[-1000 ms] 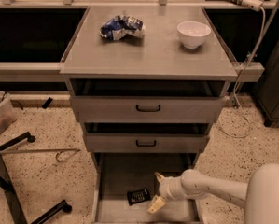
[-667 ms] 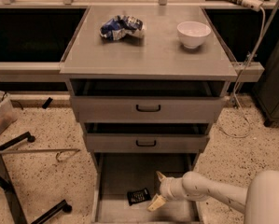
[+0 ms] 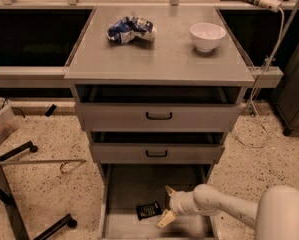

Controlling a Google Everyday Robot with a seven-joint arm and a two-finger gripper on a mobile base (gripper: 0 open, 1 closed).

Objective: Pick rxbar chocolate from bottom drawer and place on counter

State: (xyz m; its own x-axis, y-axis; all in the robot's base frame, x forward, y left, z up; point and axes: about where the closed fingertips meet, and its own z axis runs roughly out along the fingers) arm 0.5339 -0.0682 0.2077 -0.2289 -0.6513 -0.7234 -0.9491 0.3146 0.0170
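The rxbar chocolate (image 3: 148, 210) is a small flat black wrapper lying on the floor of the open bottom drawer (image 3: 126, 189), near its front. My gripper (image 3: 167, 204) is inside the drawer, just right of the bar, with its two pale fingers spread open and empty. One fingertip (image 3: 170, 189) is behind the bar, the other fingertip (image 3: 163, 220) nearer the front. The arm comes in from the lower right. The counter (image 3: 164, 59) is the broad grey slab on top of the cabinet.
A crumpled blue-and-white foil bag (image 3: 130, 29) and a white bowl (image 3: 207, 36) sit on the counter. Two grey drawers with black handles (image 3: 159, 116) lie above the bottom drawer. A stand's black legs (image 3: 19, 204) are on the speckled floor at left.
The gripper has shifted slightly left toward the bar, staying open. The bar has not moved.
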